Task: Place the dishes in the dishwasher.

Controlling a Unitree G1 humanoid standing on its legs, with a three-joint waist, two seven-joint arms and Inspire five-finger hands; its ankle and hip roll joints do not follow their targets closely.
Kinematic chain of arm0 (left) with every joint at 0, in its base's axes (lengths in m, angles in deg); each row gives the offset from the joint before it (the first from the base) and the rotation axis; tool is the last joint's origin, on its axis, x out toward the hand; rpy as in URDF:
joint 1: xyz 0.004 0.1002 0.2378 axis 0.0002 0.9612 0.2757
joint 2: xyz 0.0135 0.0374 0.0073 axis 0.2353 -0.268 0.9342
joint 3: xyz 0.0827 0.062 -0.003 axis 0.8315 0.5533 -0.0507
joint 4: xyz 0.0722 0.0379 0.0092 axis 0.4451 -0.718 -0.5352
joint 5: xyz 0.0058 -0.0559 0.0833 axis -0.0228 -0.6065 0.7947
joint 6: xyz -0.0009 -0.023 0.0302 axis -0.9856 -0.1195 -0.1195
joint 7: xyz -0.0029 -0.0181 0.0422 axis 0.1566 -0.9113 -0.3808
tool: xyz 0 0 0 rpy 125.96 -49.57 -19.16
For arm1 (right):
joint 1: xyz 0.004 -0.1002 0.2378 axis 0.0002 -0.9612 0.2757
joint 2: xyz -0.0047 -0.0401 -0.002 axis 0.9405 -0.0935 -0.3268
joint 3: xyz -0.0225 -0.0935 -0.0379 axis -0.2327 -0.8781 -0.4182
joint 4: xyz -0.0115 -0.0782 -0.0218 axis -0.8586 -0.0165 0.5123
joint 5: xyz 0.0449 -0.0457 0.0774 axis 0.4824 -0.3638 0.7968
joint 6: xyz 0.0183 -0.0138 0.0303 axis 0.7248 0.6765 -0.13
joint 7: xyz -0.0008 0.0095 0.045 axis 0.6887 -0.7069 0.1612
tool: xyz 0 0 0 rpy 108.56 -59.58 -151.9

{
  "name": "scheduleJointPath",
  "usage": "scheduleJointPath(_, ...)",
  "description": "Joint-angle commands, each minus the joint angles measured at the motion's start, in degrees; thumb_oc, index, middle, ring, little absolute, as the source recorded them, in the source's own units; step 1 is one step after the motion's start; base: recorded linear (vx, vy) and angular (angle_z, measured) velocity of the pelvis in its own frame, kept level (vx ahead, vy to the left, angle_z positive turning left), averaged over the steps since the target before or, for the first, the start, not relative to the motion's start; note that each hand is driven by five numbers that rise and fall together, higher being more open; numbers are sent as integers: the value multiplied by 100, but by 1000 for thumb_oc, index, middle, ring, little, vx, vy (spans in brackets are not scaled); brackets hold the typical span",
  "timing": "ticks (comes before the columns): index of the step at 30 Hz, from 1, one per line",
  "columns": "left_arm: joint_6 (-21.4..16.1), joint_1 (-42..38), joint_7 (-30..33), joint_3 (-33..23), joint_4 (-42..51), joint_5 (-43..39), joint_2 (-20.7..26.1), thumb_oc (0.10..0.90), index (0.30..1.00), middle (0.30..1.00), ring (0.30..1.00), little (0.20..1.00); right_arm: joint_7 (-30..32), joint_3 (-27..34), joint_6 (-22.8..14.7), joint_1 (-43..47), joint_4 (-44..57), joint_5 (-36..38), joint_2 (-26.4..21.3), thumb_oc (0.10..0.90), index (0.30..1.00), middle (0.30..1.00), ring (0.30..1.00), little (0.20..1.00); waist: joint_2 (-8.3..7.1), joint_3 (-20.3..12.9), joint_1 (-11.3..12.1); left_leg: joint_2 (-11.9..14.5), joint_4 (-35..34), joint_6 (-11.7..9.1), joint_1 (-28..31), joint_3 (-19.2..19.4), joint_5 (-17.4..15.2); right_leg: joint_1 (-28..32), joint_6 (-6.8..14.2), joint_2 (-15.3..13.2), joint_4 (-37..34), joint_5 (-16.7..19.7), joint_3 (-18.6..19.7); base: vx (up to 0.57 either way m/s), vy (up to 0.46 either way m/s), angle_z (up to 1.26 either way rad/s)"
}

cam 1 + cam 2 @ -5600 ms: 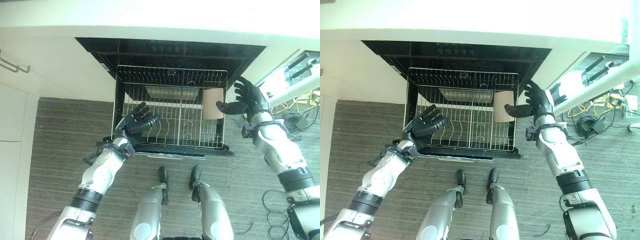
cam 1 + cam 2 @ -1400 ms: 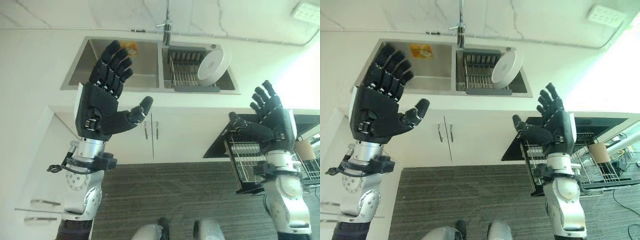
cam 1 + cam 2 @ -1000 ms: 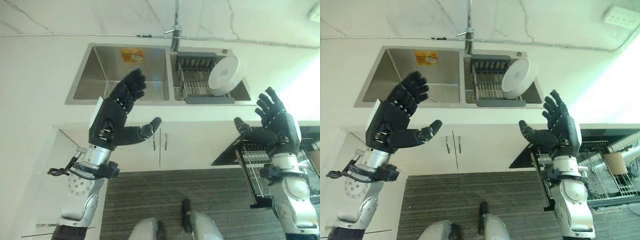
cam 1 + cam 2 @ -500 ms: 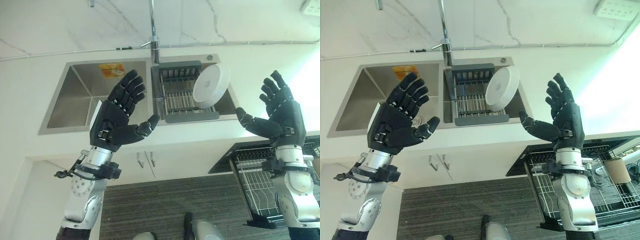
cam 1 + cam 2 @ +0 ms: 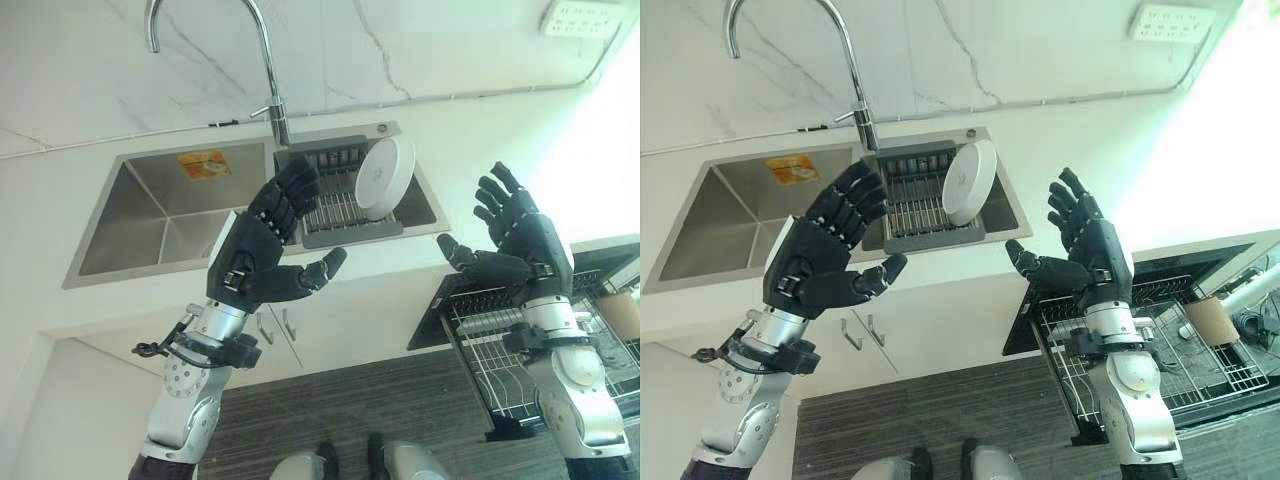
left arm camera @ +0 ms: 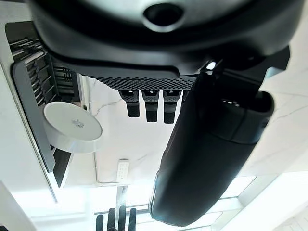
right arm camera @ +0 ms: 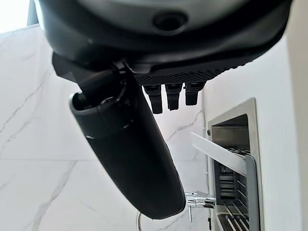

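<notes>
Still raised, the left hand now overlaps the sink at frame centre, fingers spread, holding nothing. Right hand, also spread and empty, hovers at right. White plate stands in the sink's drain rack (dishwasher rack open, lower right).

Both dark hands, left hand and right hand, are raised with fingers spread; a round white plate leans, apparently upright, in the grey sink rack.
</notes>
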Motion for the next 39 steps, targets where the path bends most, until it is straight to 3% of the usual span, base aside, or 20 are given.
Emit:
scheduleJointPath(1, -773, -512, 141, -183, 342, 92, 46, 800, 900, 900, 900, 900, -116, 441, -625, 408, 419, 158, -101, 800, 900, 900, 900, 900, -60, -446, 32, 99, 28, -356, 167, -381, -577, 482, 595, 18, -262, -383, -222, 73, 118, 4)
scheduleJointPath(8, -812, -515, 141, -244, 332, 185, 86, 800, 900, 900, 900, 900, 30, 489, -583, 444, 383, 344, 9, 800, 900, 900, 900, 900, -17, -402, 71, 71, 28, -231, 240, -521, -637, 635, 624, 35, -262, -307, -379, 80, 127, 11)
scheduleJointPath(11, -859, -491, 42, -278, 347, 177, 138, 800, 900, 900, 900, 900, 116, 444, -559, 501, 426, 442, 146, 800, 900, 900, 900, 900, 58, -335, 123, 134, 28, -140, 252, -627, -614, 753, 761, 151, -12, 234, -622, 59, 117, 10)
scheduleJointPath(13, -858, -507, 8, -299, 365, 272, 129, 800, 900, 900, 900, 900, 97, 375, -544, 503, 452, 441, 248, 800, 900, 900, 900, 900, 37, -296, 146, 122, 28, -109, 260, -666, -597, 550, 867, 21, 409, 369, -611, 24, 26, -4)
scheduleJointPath(16, -756, -606, -25, -348, 351, 150, 180, 800, 900, 900, 900, 900, 23, 331, -499, 485, 368, 542, 327, 800, 900, 900, 900, 900, 3, -308, 166, 176, 28, -167, 289, -705, -607, 659, 837, -208, -261, 310, -562, 54, -113, -12)
scheduleJointPath(18, -690, -681, -47, -364, 352, 9, 212, 800, 900, 900, 900, 900, 10, 313, -549, 472, 323, 569, 325, 800, 900, 900, 900, 900, -98, -283, 118, 134, 28, -178, 371, -715, -687, 394, 868, -430, -262, 145, -262, 38, -190, -17)
scheduleJointPath(20, -709, -687, 33, -364, 400, 144, 215, 800, 900, 900, 900, 900, -79, 337, -565, 441, 384, 568, 338, 800, 900, 900, 900, 900, -136, -277, 40, 129, 28, -160, 450, -706, -778, 192, 938, -509, -262, 279, -61, 47, -170, -10)
scheduleJointPath(22, -681, -614, 278, -369, 507, 228, 256, 800, 900, 900, 900, 900, -125, 404, -466, 561, 391, 760, 139, 800, 900, 900, 900, 900, -183, -332, 102, 125, 28, -201, 460, -618, -826, 142, 899, -538, -262, 27, -49, 46, -221, 7)
scheduleJointPath(27, -752, -668, 414, -321, 421, 70, 253, 800, 900, 900, 900, 900, 171, 266, -432, 950, 164, 714, -59, 800, 900, 900, 900, 900, -223, -423, 239, 185, 28, -243, 424, -546, -852, 183, 842, -522, -262, -71, -135, 40, -153, 17)
scheduleJointPath(35, -772, -622, 425, -205, 319, 64, 230, 800, 900, 900, 900, 900, 180, 181, -562, 1251, -220, 1393, 42, 800, 900, 900, 900, 900, -184, -533, 344, 328, 28, -302, 444, -543, -832, 382, 716, -417, -262, -267, -203, 46, -93, 2)
scheduleJointPath(39, -759, -618, 467, -151, 249, 33, 232, 800, 900, 900, 900, 900, 162, 111, -378, 1436, -420, 1555, -13, 800, 900, 900, 900, 900, -182, -594, 422, 357, 28, -356, 457, -587, -812, 458, 677, -404, -262, -334, -262, 37, -36, 8)
